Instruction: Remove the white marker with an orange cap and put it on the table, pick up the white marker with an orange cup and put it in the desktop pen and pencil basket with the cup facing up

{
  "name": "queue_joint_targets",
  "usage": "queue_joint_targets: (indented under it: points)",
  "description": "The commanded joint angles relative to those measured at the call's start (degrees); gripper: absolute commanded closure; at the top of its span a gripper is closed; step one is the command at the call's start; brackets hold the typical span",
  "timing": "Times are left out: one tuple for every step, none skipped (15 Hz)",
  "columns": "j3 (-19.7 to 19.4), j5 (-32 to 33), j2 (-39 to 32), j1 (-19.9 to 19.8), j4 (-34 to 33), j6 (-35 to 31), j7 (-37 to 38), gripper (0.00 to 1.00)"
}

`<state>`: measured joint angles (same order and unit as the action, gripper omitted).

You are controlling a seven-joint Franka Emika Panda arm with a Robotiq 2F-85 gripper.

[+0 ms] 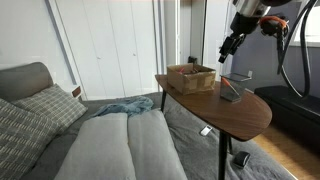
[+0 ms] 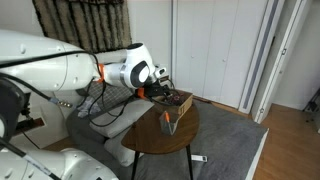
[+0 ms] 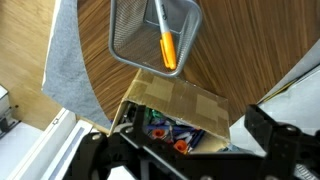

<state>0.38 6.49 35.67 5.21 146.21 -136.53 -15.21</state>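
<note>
The white marker with its orange cap leans inside the dark wire-mesh basket. The basket stands on the brown oval table. In an exterior view the orange cap shows at the top of the basket. The basket also shows in an exterior view on the table. My gripper is open and empty, its dark fingers spread wide. It hangs above the table, near the brown box and the basket, in both exterior views.
A low brown cardboard box holding several coloured markers stands next to the basket, also seen in both exterior views. A grey couch with cushions and a blue cloth lie beside the table. A grey cloth lies below the table edge.
</note>
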Motion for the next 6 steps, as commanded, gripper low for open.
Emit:
queue_joint_targets:
  points:
    - [1.1, 0.43, 1.53, -0.39, -1.48, 5.17, 2.52, 0.0]
    - [1.24, 0.47, 1.71, -0.38, -1.81, 6.14, 2.8, 0.0]
    - [1.36, 0.61, 1.75, -0.35, -2.11, 6.91, 2.91, 0.0]
    - [0.27, 0.17, 0.73, 0.22, -1.39, 4.46, 1.4, 0.0]
    - [0.36, 0.17, 0.8, 0.23, -1.6, 4.99, 1.53, 0.0]
    - [0.41, 0.17, 0.81, 0.23, -1.73, 5.19, 1.62, 0.0]
